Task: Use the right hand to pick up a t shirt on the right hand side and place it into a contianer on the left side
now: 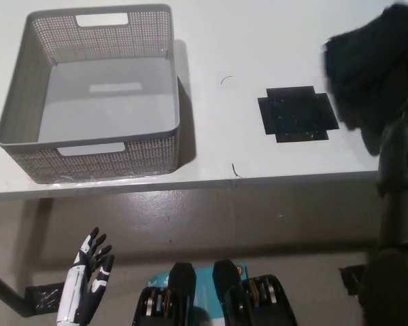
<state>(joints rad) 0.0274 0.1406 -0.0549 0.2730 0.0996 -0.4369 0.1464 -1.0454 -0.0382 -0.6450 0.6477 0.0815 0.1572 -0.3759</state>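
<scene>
At the right edge of the head view, the black t-shirt point(370, 64) hangs bunched above the table, held up by the black right arm.

Up there the right hand point(402, 102) has its fingers clamped on the fabric; the dark forearm shows below, running down the right side past the table's front edge. On the white table point(258, 41), a black cross-shaped patch point(298, 113) lies bare just left of the hanging shirt, with a small dark thread point(236, 170) near the front edge. Well to the left stands the grey perforated basket point(17, 88), open-topped and unblocked. Below the table at lower left, the white left hand point(87, 278) rests with its fingers spread, holding nothing.
</scene>
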